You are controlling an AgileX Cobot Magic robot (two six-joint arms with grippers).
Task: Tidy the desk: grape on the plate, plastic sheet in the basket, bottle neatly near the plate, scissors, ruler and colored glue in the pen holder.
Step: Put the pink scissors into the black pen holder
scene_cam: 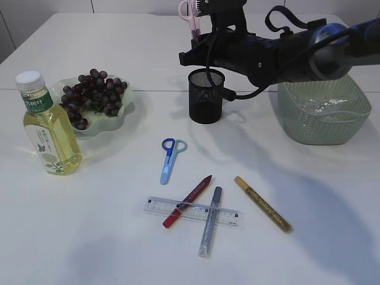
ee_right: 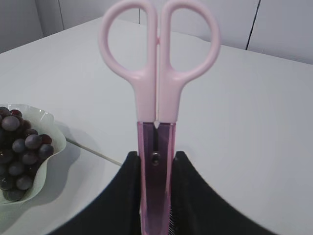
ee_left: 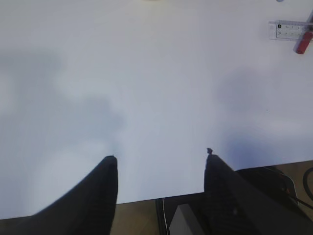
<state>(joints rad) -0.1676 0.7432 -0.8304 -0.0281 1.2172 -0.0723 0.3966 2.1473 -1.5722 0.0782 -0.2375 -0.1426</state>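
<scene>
**Pink scissors gripped above the pen holder**

The right end effector (ee_right: 155, 169) is clamping one pair of pink scissors (ee_right: 157, 73), handles up, over the single mesh pen holder (scene_cam: 206, 95). The left end effector (ee_left: 160, 169) is hanging half-open and empty. Lying on the counter (scene_cam: 309, 196): one blue scissors (scene_cam: 170, 158), one ruler (scene_cam: 191, 211), three glue pens (scene_cam: 263, 203). The exterior view is showing the bottle (scene_cam: 47, 127), basket (scene_cam: 322, 111) and grapes on the plate (scene_cam: 92, 126).
</scene>
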